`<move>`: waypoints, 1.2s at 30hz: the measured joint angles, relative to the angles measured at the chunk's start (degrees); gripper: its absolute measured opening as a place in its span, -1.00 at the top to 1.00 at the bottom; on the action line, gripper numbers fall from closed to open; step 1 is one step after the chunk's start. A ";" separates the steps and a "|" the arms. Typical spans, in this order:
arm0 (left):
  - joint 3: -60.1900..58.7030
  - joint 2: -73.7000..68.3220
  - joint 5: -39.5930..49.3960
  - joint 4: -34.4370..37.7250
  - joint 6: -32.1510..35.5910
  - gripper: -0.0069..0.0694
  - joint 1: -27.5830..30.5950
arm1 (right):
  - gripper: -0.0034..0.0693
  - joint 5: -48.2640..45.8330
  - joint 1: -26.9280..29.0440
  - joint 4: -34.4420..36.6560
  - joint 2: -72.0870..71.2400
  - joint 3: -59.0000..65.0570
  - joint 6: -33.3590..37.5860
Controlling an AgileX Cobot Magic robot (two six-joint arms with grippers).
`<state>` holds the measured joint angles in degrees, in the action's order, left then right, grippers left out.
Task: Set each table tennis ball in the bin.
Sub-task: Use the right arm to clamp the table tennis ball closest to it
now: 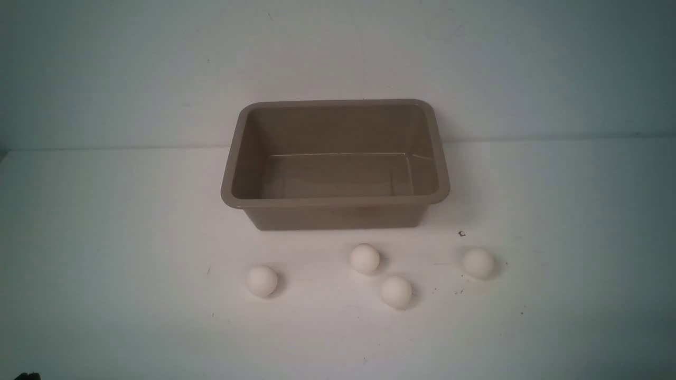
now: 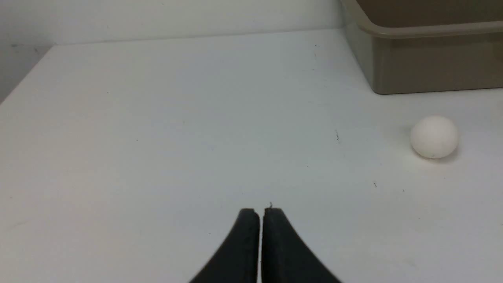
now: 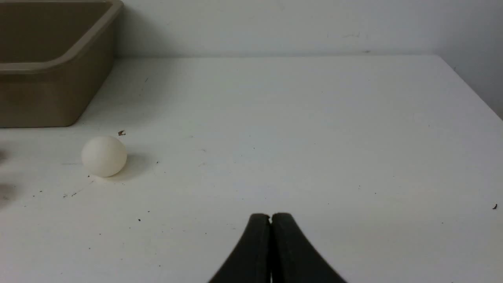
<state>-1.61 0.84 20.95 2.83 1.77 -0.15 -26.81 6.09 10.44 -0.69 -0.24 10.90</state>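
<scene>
The taupe bin stands at the table's middle back with nothing in it. Several off-white balls lie on the table in front of it: one at the left, one in the middle, one nearer me, one at the right. My left gripper is shut and empty, low over the table, short of the left ball and the bin's corner. My right gripper is shut and empty, short of the right ball; the bin lies beyond. Only the tip of my left gripper shows in the front view.
The white table ends at a pale wall behind the bin. Its left edge shows in the left wrist view and its right edge in the right wrist view. Small dark specks dot the surface.
</scene>
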 joint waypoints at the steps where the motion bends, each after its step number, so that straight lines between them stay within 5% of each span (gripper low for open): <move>1: 0.00 0.00 0.00 0.00 0.00 0.83 0.00 | 0.95 0.00 0.00 0.00 0.00 0.00 0.00; 28: 0.00 0.00 0.00 0.00 0.00 0.83 0.00 | 0.95 0.00 0.00 0.16 0.00 0.00 -0.34; 30: 0.00 0.00 0.00 0.00 0.00 0.83 0.00 | 0.95 0.67 0.00 3.13 0.00 0.00 -2.09; 36: 0.00 0.00 0.00 0.00 0.00 0.83 0.00 | 0.95 6.34 0.00 33.49 0.00 0.00 -12.80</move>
<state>-1.61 0.84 20.95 2.83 1.77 -0.15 -20.47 6.09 43.93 -0.69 -0.24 -1.89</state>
